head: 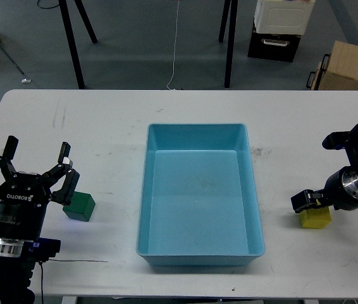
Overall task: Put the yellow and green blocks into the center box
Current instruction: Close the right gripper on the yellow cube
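1. Left gripper (37, 166) spread wide, empty — raised high, clear of the green block (80, 206) near the table's (103, 126) left edge.
2. Right gripper (321, 171) wide open too, lower finger touching the yellow block (315, 218) by the right edge.
3. Count: one green, one yellow, one blue tray (197, 254) — table centre, no blocks inside.

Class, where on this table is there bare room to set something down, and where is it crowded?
Bare: the blue tray's floor, and the table strip behind it. Crowded: left end, by the green block, right end effector over the yellow block.
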You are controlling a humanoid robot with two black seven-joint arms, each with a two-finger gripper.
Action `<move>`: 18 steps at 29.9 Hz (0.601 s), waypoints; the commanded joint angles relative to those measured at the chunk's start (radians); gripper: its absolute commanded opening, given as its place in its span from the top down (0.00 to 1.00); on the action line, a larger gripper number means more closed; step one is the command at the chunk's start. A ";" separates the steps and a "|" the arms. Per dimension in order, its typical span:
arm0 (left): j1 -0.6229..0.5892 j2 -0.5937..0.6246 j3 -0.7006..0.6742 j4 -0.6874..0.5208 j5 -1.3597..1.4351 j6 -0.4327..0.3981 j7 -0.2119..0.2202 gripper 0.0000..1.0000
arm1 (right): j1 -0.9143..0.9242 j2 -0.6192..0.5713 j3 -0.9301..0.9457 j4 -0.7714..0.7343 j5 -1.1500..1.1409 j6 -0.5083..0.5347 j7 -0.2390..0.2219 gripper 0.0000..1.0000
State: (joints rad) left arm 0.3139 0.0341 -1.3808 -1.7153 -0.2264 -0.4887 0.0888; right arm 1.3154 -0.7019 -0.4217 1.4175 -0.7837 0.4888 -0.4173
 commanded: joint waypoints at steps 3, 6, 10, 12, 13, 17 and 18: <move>0.001 -0.003 0.000 0.000 0.001 0.000 0.000 0.00 | -0.004 0.021 -0.003 -0.002 0.001 0.000 0.000 0.11; 0.001 -0.003 0.000 0.000 0.001 0.000 0.000 0.00 | -0.007 0.019 -0.005 0.001 -0.002 0.000 0.000 0.53; 0.002 -0.005 0.000 0.003 0.001 0.000 0.000 0.00 | -0.010 0.018 -0.023 0.003 -0.002 -0.002 -0.002 0.95; 0.002 -0.005 0.002 0.005 0.001 0.000 0.000 0.00 | -0.010 0.013 -0.025 0.012 0.000 -0.035 -0.002 1.00; 0.002 -0.005 0.002 0.005 0.001 0.000 0.000 0.00 | -0.010 0.012 -0.025 0.018 0.003 -0.048 -0.002 1.00; 0.002 -0.006 0.002 0.005 0.001 0.000 0.000 0.00 | 0.045 0.009 -0.019 0.083 0.009 -0.145 0.000 1.00; 0.002 -0.006 0.002 0.005 0.001 0.000 0.000 0.00 | 0.082 0.009 -0.020 0.096 0.014 -0.169 0.000 1.00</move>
State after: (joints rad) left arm 0.3161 0.0287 -1.3791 -1.7107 -0.2254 -0.4887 0.0889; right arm 1.3282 -0.6924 -0.4441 1.4701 -0.7782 0.3927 -0.4189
